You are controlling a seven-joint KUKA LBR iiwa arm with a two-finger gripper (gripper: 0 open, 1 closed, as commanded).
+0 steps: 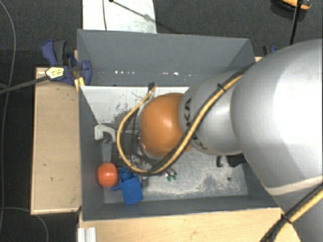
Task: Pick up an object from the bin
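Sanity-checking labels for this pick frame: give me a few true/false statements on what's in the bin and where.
1. An orange ball lies near the bin's lower-left corner. True.
2. The blue block lies left of the ball. False: it lies just to the ball's right.
3. The arm reaches in from the view's left. False: it comes in from the right, its orange-covered wrist over the bin's left half.
4. A black thing lies toward the bin's right side, at the arm's edge. True.
5. A white thing lies by the left wall, farther back than the ball. True.
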